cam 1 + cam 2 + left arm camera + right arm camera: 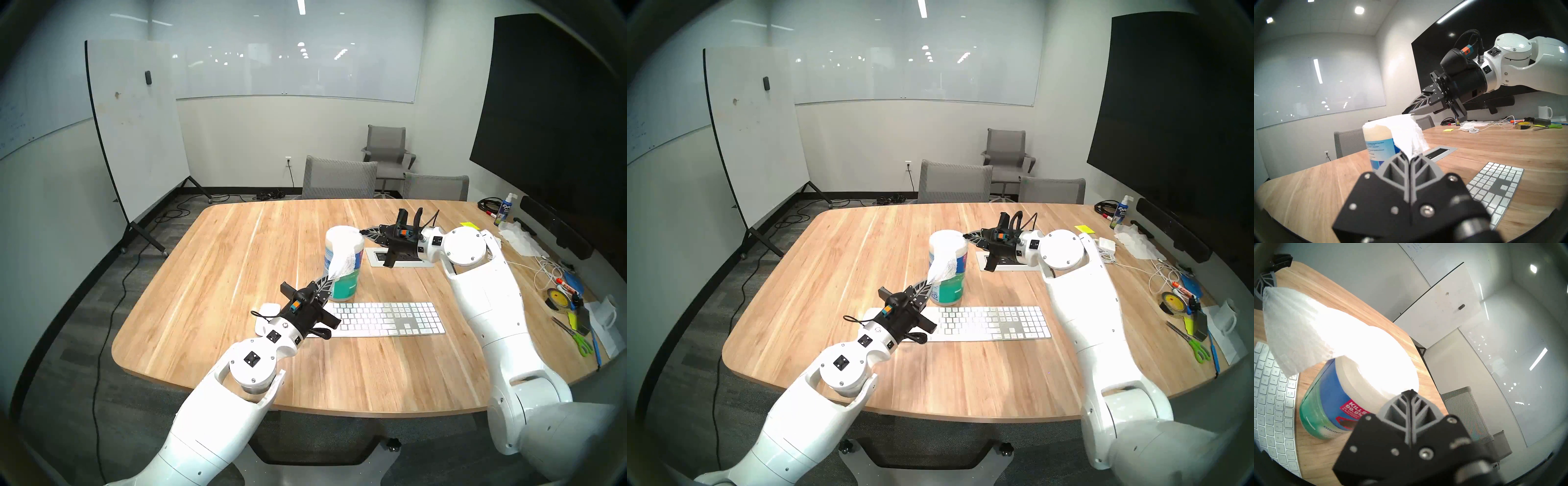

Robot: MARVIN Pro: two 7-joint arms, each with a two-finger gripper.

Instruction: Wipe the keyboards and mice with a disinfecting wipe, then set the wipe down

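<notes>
The white keyboard [390,319] lies flat near the table's front middle. To its left, half hidden behind my left wrist, rests the white mouse [268,310]. Behind the keyboard stands a blue-green wipes canister [344,286] with a white lid. The disinfecting wipe [346,263] runs from the lid down its front to my left gripper [331,279], which is shut on its lower end. My right gripper [361,232] is shut, tips at the lid's right rim, touching the wipe there. Whether it pinches the wipe I cannot tell.
A power-outlet plate [400,259] is set into the table under my right wrist. Along the right edge lie a tissue heap [519,239], a spray bottle [505,210], cables, a tape roll [556,298], green scissors [580,342] and a mug [607,312]. Grey chairs [339,180] stand at the far edge.
</notes>
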